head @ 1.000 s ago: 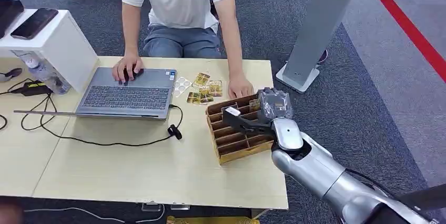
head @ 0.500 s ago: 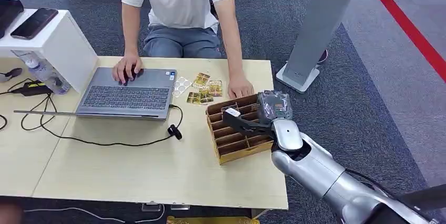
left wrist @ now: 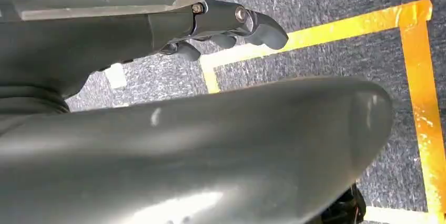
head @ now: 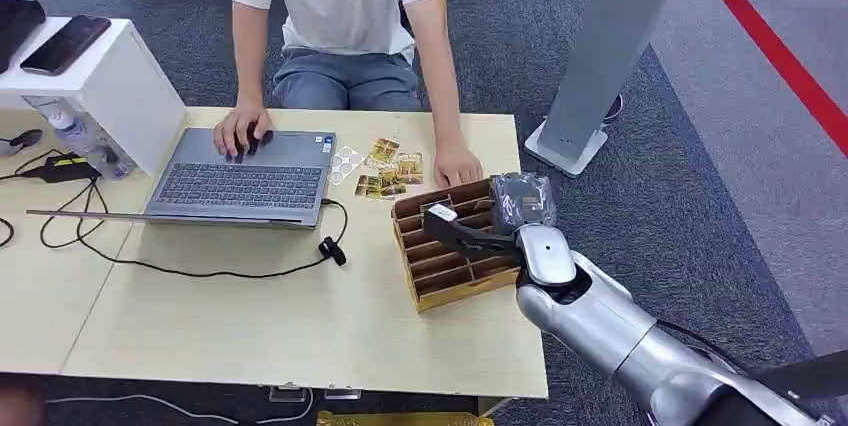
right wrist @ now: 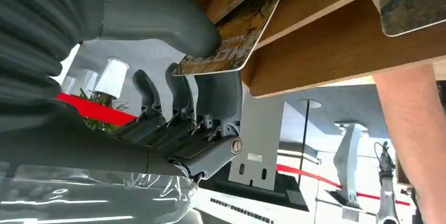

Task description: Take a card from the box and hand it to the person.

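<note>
The wooden card box [head: 455,281] with several slots stands at the table's right end. My right hand [head: 497,218] reaches into its far right corner. In the right wrist view my thumb [right wrist: 158,19] presses one face of a gold-printed card [right wrist: 236,34] and a finger [right wrist: 218,95] backs the other, so the card is pinched while most of it sits in its slot of the box [right wrist: 326,56]. Another card [right wrist: 410,3] sticks out of a neighbouring slot. The person's hand [head: 457,164] rests on the table just beyond the box. My left hand [left wrist: 231,21] hangs over the floor, holding nothing.
Several loose cards [head: 388,171] lie between the box and a laptop [head: 240,181], on which the person's other hand [head: 243,129] rests. A black cable [head: 200,268] crosses the table. A white cabinet [head: 100,76] stands at the left, a grey stand [head: 600,56] beyond the table's right end.
My right hand has sunk slightly toward the box's far right corner. The person and the things on the table have stayed put.
</note>
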{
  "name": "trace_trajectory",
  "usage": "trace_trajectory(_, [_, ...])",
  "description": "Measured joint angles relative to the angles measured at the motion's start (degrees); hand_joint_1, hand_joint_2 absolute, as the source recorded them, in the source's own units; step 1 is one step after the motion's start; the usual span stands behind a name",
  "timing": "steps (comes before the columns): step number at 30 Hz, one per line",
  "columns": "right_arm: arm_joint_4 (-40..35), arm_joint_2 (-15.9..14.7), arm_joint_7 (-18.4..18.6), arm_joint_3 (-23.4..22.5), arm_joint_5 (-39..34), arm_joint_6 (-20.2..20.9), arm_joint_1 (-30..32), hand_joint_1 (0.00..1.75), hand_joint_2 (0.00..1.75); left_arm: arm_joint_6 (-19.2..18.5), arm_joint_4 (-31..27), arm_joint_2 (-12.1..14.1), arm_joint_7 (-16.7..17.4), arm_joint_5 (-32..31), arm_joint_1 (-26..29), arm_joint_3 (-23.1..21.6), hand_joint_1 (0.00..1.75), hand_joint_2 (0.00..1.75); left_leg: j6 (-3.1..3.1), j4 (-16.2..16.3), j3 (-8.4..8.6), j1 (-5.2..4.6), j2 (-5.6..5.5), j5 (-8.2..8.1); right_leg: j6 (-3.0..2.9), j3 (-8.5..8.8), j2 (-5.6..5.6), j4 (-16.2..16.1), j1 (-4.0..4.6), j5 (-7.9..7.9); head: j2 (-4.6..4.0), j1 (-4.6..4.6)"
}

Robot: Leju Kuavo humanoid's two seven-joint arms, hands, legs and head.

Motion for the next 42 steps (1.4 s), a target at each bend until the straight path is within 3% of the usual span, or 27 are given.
trace_trajectory(14, [-0.5,-0.1,1.4,0.3,-3.0,1.6,-0.8,1.38,1.75,0.0,0.0,0.0,-1.1,-0.4,0.2,0.0,0.00,0.00,0.00,0.0,0.01,0.00,0.00,0.00,0.00,-0.01,0.00,0.0,0.00,0.00,-0.02,-0.04])
trace_trajectory(17, [-3.5,-0.8,3.9,0.3,-3.8,3.0,-0.9,1.38,1.75,0.5,0.0,0.0,-0.8,0.1,0.4,0.0,0.00,0.00,0.00,0.0,0.01,0.00,0.01,0.00,0.00,-0.02,0.02,0.0,0.00,0.00,-0.02,0.00])
trace_trajectory(22, [-11.6,-2.9,4.5,-0.4,-1.8,3.7,-0.9,1.38,1.75,0.5,0.0,0.1,-0.8,0.6,0.7,0.0,0.00,0.00,0.00,0.0,0.02,0.00,0.02,0.00,0.00,-0.05,0.02,0.0,0.00,0.00,-0.02,0.00])
trace_trajectory(28, [-24.0,-4.9,3.8,-3.7,9.1,-5.3,1.3,1.38,1.75,0.5,0.0,0.1,-0.8,1.0,0.9,0.0,0.00,0.00,-0.01,0.0,0.02,0.00,0.02,-0.01,0.00,-0.05,0.03,0.0,0.00,0.00,-0.02,-0.04])
trace_trajectory(33, [-33.2,-5.6,0.4,-6.2,13.1,-8.4,5.5,1.38,1.75,0.6,0.0,0.0,-1.0,0.8,1.0,0.0,0.00,0.00,-0.01,0.0,-0.01,0.00,0.01,-0.01,0.00,-0.04,0.03,0.0,0.00,-0.01,0.00,0.02])
trace_trajectory(38, [-34.7,-5.0,-5.8,-6.8,14.9,-17.4,8.7,1.38,1.75,0.6,0.0,-0.1,-1.0,0.5,0.6,0.0,0.00,0.00,0.00,0.0,0.01,0.00,0.02,-0.01,0.00,0.00,0.02,0.0,0.00,-0.01,0.00,-0.07])
trace_trajectory(42, [-33.9,-4.1,-9.0,-6.8,15.1,-22.1,10.3,1.38,1.75,0.6,0.0,-0.1,-1.0,0.1,0.2,0.0,0.00,0.00,0.00,0.0,0.01,0.00,0.02,0.00,0.00,0.00,0.02,0.0,0.00,0.00,0.00,-0.07])
